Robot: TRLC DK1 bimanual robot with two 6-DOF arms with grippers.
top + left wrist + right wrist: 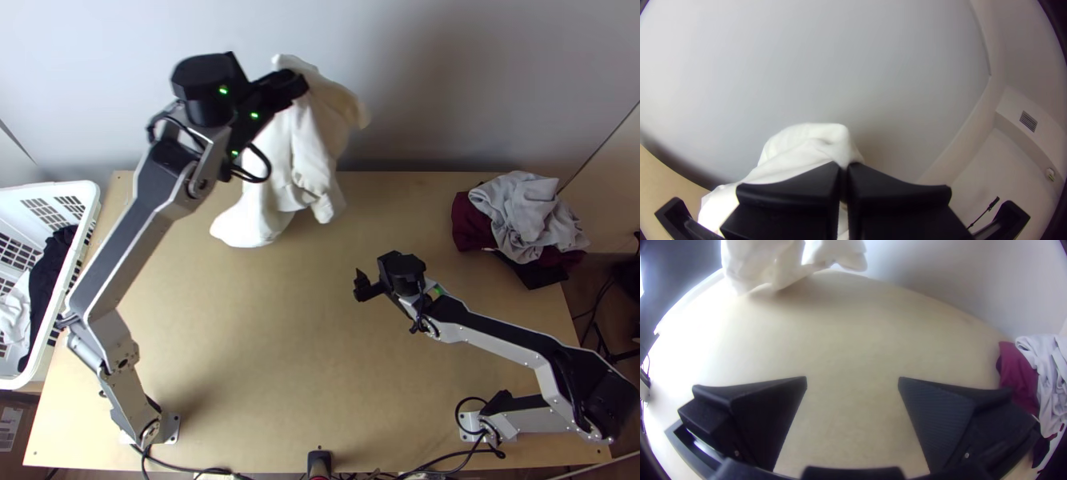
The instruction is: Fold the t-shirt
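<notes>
Left end effector (843, 166): clamped on white t-shirt (307, 152), aloft, presumably to let creases drop. Right end effector (852, 381): open, likely for a second hold.

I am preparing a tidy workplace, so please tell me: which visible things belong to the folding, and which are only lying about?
For the job:
- white shirt, hanging from left gripper
- right gripper, open

Lying about:
- grey cloth and dark red cloth, heaped together
- basket holding black cloth
</notes>
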